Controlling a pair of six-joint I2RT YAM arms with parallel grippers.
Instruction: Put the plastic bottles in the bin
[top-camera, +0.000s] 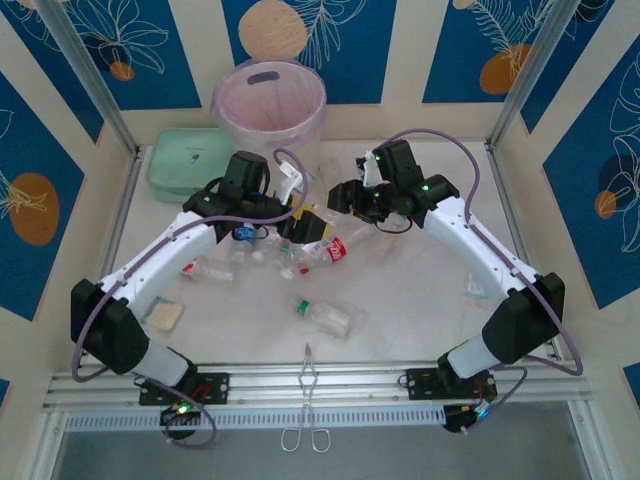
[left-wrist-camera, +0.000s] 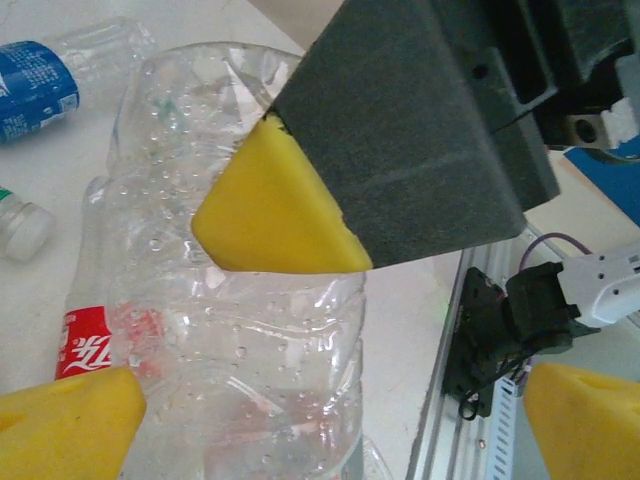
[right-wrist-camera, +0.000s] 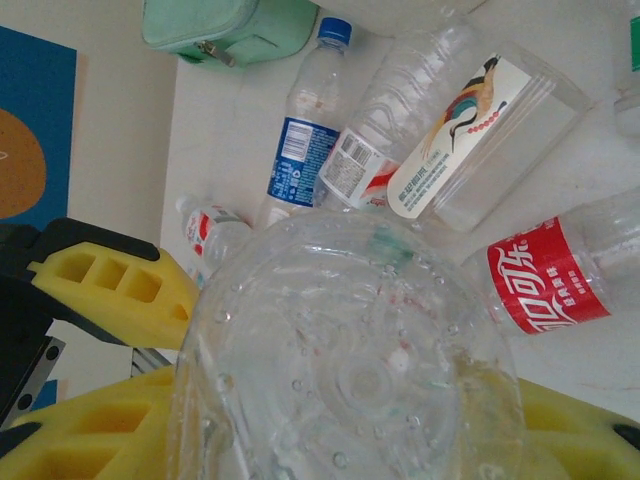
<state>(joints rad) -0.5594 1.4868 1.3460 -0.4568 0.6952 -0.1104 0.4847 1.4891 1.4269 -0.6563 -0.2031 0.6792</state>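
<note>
Right jaws are clamped on a clear bottle (right-wrist-camera: 350, 370), left jaws spread apart; seemingly light and crushable, it is best gripped mid-body.

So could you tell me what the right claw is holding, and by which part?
The right claw holds a clear bottle, pinched across its sides near the base.

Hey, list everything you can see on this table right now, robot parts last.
bin: one, white with pinkish liner, far edge centre
zip case: one, mint green, far left beside the bin
plastic bottles: about ten, clear, red or blue labels, scattered mid-table
sponge: one, yellowish, near left
tongs: one, metal, near edge centre
right end effector: one, yellow pads, shut on a clear bottle
left end effector: one, yellow pads, open beside that bottle
</note>
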